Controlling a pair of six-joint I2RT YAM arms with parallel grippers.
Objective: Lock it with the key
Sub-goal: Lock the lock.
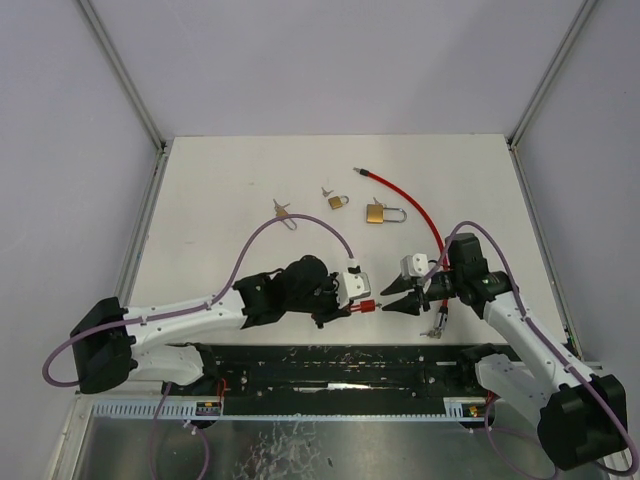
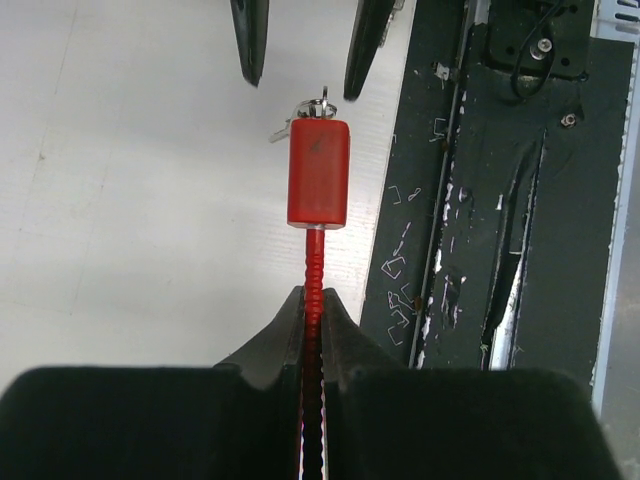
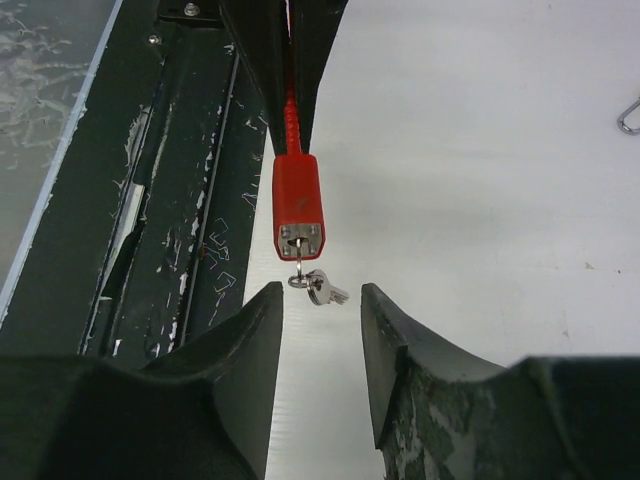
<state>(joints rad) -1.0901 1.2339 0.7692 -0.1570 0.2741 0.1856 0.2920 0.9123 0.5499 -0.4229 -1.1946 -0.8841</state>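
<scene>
Cable (image 2: 314, 265) clamped in left gripper (image 2: 313, 302); key (image 3: 298, 262), just ahead of parted right gripper (image 3: 322, 296), could be missed if approached off-line.

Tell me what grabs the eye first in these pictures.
The red lock body, near the front edge of the table, with the left gripper clamped on its ribbed cable. A key sits in its end, and the right gripper is open just before it. Two brass padlocks lie farther back.

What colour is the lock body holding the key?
The lock body is red; the left wrist view shows it best.
</scene>
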